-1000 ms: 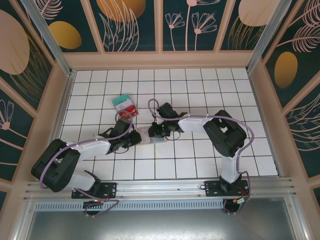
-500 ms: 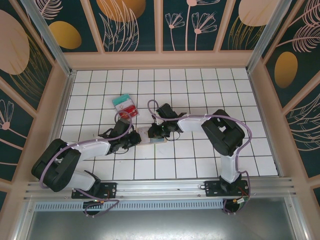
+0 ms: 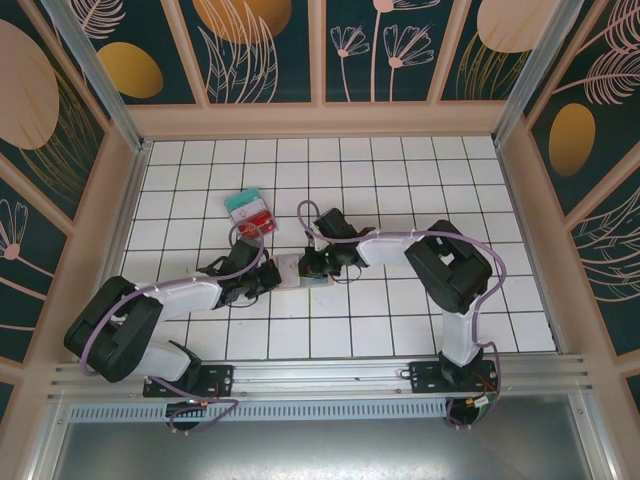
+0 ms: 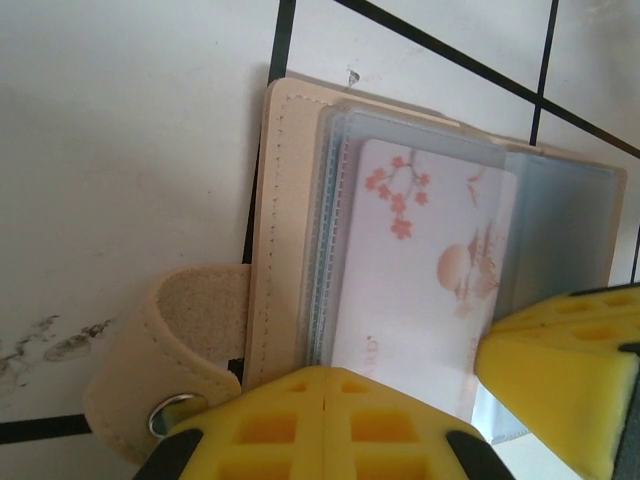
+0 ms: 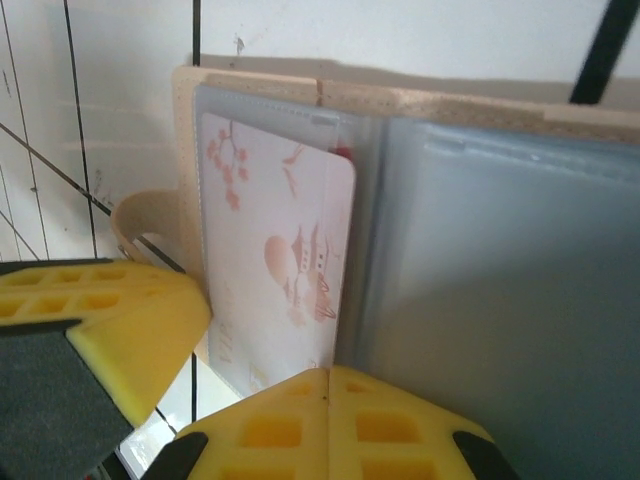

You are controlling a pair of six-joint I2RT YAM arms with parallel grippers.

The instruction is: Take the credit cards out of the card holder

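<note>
Surface (image 3: 400, 330): white tiles with dark grid lines, carrying everything below.
Right arm (image 3: 400, 245): raised from its base, folded at the elbow and stretched low to the left, wrist turned down.
Left arm (image 3: 170, 300): laid low and reached up and to the right, wrist close to the tiles.
Card holder (image 3: 295, 272): laid open and flat between the two pincers, touched by both; its long axis is run from one pincer to the other. Tan cover (image 4: 282, 230) and blue-grey clear sleeves (image 5: 480, 300) are seen in the wrist views.
Left pincer (image 3: 266, 281): yellow fingers (image 4: 320, 420) are set with a narrow gap over the holder's near edge; a grip cannot be told.
Right pincer (image 3: 313, 265): fingers (image 5: 110, 320) are likewise drawn close at the holder's edge; a grip cannot be told.
Pale card (image 4: 425, 280): printed with blossoms, kept inside a sleeve, one short end pointed at the fingers.
Teal card (image 3: 243, 202), red card (image 3: 258, 219): laid with a white card between them, beyond the left pincer, well apart from the holder.
Strap (image 4: 165, 360): curled up beside the left pincer's lower finger.
</note>
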